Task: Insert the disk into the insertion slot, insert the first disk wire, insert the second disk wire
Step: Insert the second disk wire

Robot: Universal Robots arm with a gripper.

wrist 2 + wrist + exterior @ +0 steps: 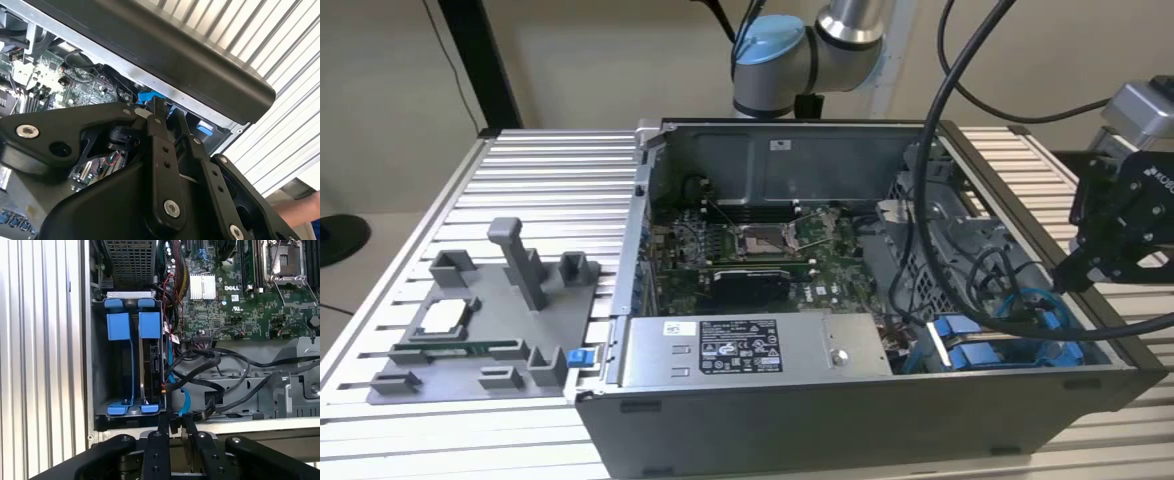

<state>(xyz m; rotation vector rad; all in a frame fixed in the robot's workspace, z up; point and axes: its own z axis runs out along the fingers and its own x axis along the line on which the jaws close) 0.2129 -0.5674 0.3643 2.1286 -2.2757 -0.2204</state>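
Over the rim of the grey metal case (250, 426), the black pincer (175, 421) is hovering; I cannot tell its grip. Black cables (230, 360) are crowding the blue-railed metal bay (120, 327).

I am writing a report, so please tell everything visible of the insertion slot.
The insertion slot is a grey metal bay with bright blue plastic rails and tabs, split into two compartments. It sits in a corner of the open computer case, beside the motherboard. Black cables pass close along one side.
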